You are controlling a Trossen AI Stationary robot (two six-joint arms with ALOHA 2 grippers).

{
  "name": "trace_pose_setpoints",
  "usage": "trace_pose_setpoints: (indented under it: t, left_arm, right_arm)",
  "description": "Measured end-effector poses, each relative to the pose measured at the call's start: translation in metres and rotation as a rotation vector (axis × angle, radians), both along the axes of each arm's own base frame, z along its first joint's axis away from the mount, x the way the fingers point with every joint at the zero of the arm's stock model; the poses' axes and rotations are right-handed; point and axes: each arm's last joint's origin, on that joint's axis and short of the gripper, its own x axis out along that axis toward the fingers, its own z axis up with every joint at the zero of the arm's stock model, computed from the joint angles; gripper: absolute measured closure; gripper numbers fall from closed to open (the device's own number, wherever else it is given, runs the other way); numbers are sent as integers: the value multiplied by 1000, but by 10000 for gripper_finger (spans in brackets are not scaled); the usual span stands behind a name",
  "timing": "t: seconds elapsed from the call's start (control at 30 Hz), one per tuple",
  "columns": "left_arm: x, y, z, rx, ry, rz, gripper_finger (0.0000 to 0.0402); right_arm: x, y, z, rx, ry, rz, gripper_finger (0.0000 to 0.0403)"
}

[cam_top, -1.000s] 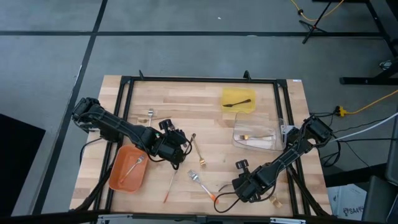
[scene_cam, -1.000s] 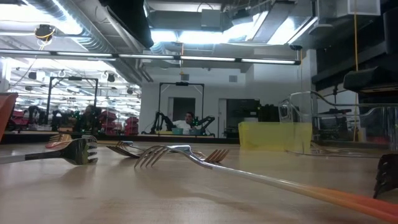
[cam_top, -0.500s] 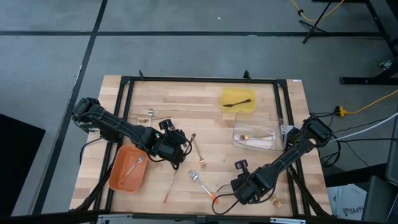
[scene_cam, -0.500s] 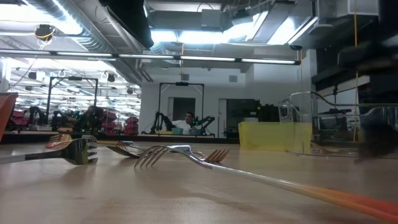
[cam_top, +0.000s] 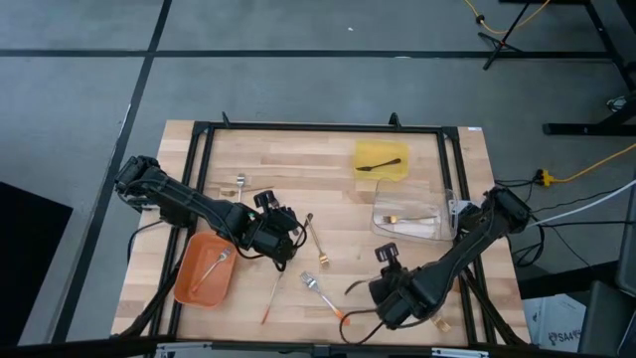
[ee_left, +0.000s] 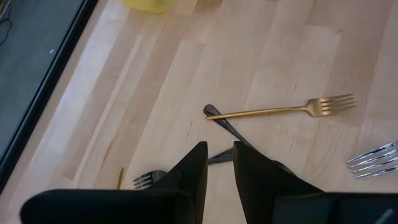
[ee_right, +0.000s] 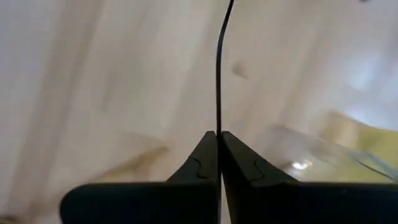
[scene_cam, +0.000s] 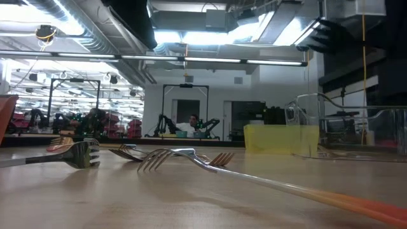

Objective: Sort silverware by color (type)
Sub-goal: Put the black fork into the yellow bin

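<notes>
Across the surface [cam_top: 417, 159] — sorting partly done | trays: orange tray [cam_top: 191, 285], yellow tray [cam_top: 366, 171], clear tray [cam_top: 382, 221] each hold silverware | loose: gold fork [cam_top: 316, 242], orange-handled forks [cam_top: 324, 294] centre-near | right tool [cam_top: 378, 283] pinched on dark utensil [ee_right: 221, 68] — left tool [cam_top: 295, 242] narrowly parted, empty.

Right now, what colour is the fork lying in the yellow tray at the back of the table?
Black; the fork shows best in the high view.

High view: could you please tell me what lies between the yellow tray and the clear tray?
Nothing; the high view shows only bare table between the yellow tray and the clear tray.
</notes>
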Motion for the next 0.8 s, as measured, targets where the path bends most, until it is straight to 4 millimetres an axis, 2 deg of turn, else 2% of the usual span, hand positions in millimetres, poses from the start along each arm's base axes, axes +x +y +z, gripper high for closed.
trace_pose_setpoints:
  t: [0.27,0.43,0.8]
  left_arm:
    - [0,0,0,-1,-3,0,331]
    - [1,0,0,-3,-7,0,331]
    - [1,-1,0,-4,-10,-1,331]
  right_arm:
    - [4,-35,30,-160,74,-55,401]
    - [7,-61,48,-204,56,-40,401]
    - [-1,-145,96,-167,-13,-116,402]
